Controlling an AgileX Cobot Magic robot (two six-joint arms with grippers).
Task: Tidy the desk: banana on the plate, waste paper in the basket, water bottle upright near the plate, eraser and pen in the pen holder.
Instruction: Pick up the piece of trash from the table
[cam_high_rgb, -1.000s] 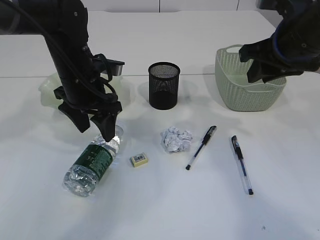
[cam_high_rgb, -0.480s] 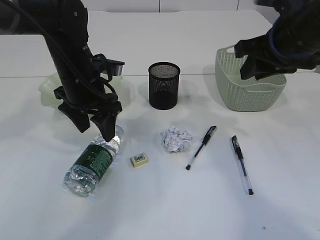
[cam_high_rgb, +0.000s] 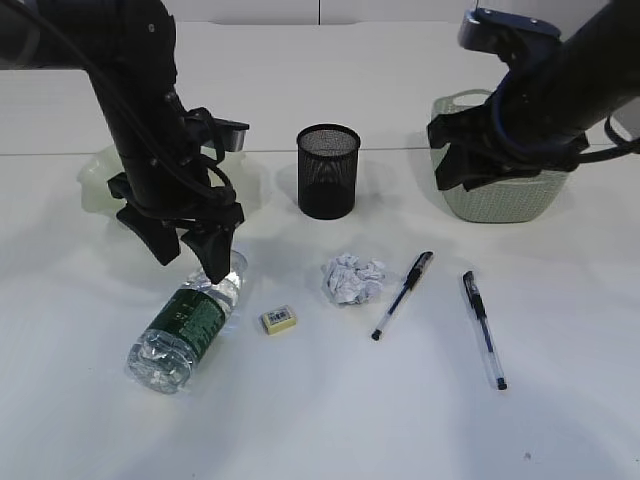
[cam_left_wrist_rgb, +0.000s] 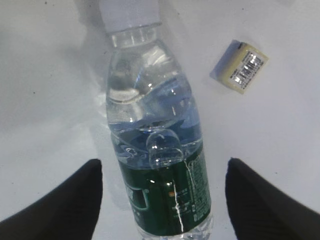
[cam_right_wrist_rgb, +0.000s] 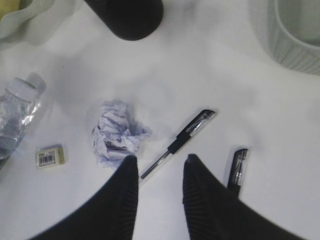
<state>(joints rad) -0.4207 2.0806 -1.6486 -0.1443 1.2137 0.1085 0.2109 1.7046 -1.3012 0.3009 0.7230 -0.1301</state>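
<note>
bottle lies on its side on the counter, cap toward the plate behind my left arm, with the eraser just beside its shoulder. my left hand hangs over the neck end with its fingers spread wide, one on either side of the green label and touching nothing. to do this well i judge i should come straight down so both fingers bracket the body at the label, where it is stiffest, close firmly, then swing the base down and set it standing near the plate without nudging the eraser away. the water inside will slosh, so tilt slowly. my right hand hovers above the counter with fingers partly apart and empty, over the gap between the crumpled paper and one pen; the second pen lies near. the basket and pen holder wait behind.
</note>
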